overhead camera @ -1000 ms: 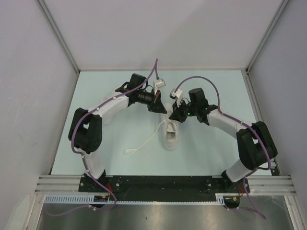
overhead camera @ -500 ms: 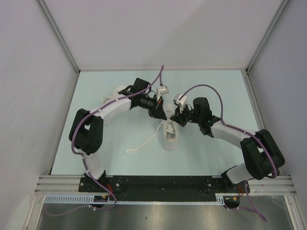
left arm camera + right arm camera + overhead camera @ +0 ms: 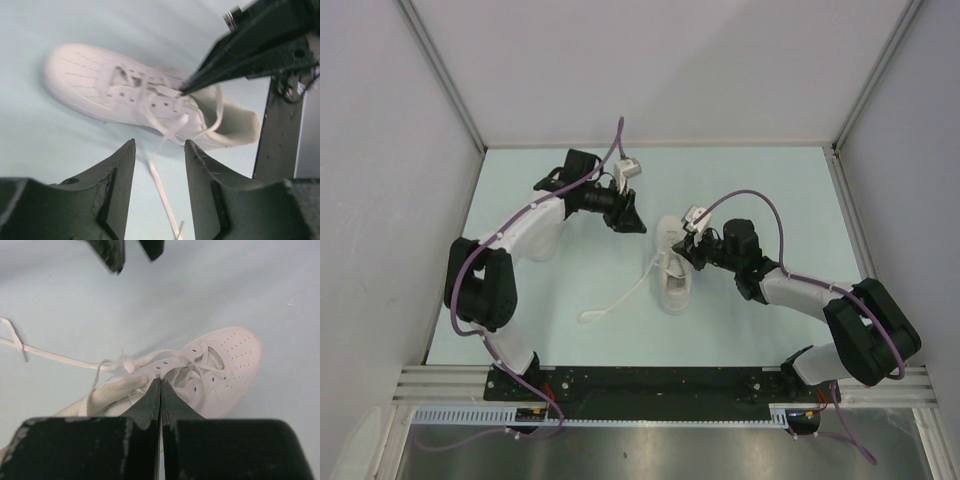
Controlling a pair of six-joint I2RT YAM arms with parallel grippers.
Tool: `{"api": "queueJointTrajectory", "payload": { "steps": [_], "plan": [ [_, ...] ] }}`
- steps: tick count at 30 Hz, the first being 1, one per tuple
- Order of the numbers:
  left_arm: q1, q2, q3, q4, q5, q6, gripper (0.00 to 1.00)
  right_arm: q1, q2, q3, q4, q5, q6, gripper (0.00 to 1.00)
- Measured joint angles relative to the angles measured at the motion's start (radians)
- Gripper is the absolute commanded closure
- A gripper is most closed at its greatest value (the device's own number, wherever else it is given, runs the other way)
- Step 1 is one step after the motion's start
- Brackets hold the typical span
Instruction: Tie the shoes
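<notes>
1. One white shoe (image 3: 674,290) lies near the middle of the pale tabletop (image 3: 780,190), between the two arms.
2. The left end effector (image 3: 160,145) hangs beside the shoe, jaws partly apart, gripping nothing.
3. The right end effector (image 3: 160,384) is closed tight, its tips at the laces over the tongue; I cannot tell whether it pinches one.
4. A loose lace (image 3: 616,301) trails leftward across the tabletop.

The shoe (image 3: 672,272) is all white, its toe dotted with rows of tiny holes, and its laces (image 3: 618,300) are white too. The worktop (image 3: 770,190) is pale mint. Both hands, left (image 3: 632,222) and right (image 3: 682,250), are black. The arms (image 3: 535,225) are white with black joints and carry purple cables (image 3: 740,197).
</notes>
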Motion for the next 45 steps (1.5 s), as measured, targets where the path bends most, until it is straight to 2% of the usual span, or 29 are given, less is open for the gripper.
{"api": "queueJointTrajectory", "payload": {
  "steps": [4,5,6,8,14,23,33,36,43,45],
  "plan": [
    [0.035,-0.018,-0.002,0.1,-0.011,-0.12,0.44,0.01,-0.001,-0.006,0.022,0.019,0.0,1.0],
    [0.034,-0.015,-0.004,0.117,-0.011,-0.153,0.34,0.012,-0.001,-0.006,0.026,0.021,0.0,1.0],
    [0.03,-0.009,-0.008,0.144,-0.01,-0.197,0.33,0.013,-0.001,-0.007,0.029,0.024,0.0,1.0],
    [0.024,0.005,-0.019,0.193,-0.01,-0.271,0.33,0.014,-0.001,-0.007,0.035,0.027,-0.003,1.0],
    [0.019,0.083,-0.023,0.272,-0.036,-0.423,0.43,0.011,-0.005,-0.007,0.018,0.024,-0.012,1.0],
    [-0.026,0.128,0.029,0.188,-0.082,-0.349,0.44,-0.01,-0.075,-0.007,-0.093,-0.009,-0.014,1.0],
    [-0.071,0.177,0.032,0.121,-0.083,-0.304,0.49,-0.02,-0.078,-0.007,-0.111,-0.048,-0.026,1.0],
    [-0.074,0.198,0.036,0.111,-0.088,-0.298,0.57,-0.021,-0.078,-0.007,-0.113,-0.055,-0.034,1.0],
    [-0.077,0.212,0.045,0.105,-0.091,-0.294,0.96,-0.022,-0.08,-0.007,-0.117,-0.065,-0.049,1.0],
    [-0.078,0.212,0.047,0.109,-0.09,-0.29,1.0,-0.024,-0.085,-0.006,-0.124,-0.074,-0.053,1.0]
  ]
}}
